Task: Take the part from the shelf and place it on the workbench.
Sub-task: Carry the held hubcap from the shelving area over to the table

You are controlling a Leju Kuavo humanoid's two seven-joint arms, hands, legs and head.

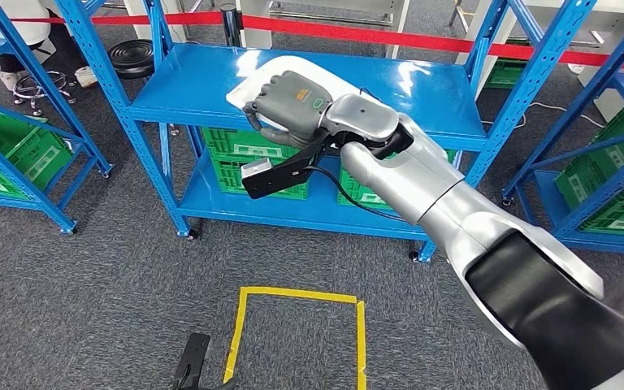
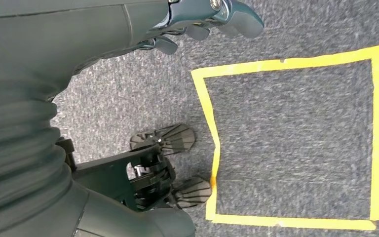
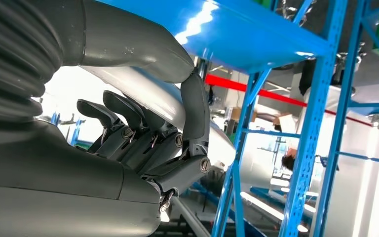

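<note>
A flat white part (image 1: 337, 77) is held up above the top board of the blue shelf (image 1: 187, 89), with its near corner reaching past the front edge. My right hand (image 1: 288, 101) grips that near corner, the back of the hand on top and the fingers curled under the edge. In the right wrist view the thumb presses one face of the white part (image 3: 148, 94) and the dark fingers (image 3: 128, 123) close on the other face. My left hand (image 2: 202, 22) hangs beside my body above the grey carpet and holds nothing, its fingers loosely apart.
Green crates (image 1: 244, 150) stand on the shelf's lower board. More blue shelves with green crates (image 1: 16, 150) flank it left and right. A red barrier tape (image 1: 422, 39) runs behind. A yellow tape square (image 1: 357, 325) marks the carpet in front of me.
</note>
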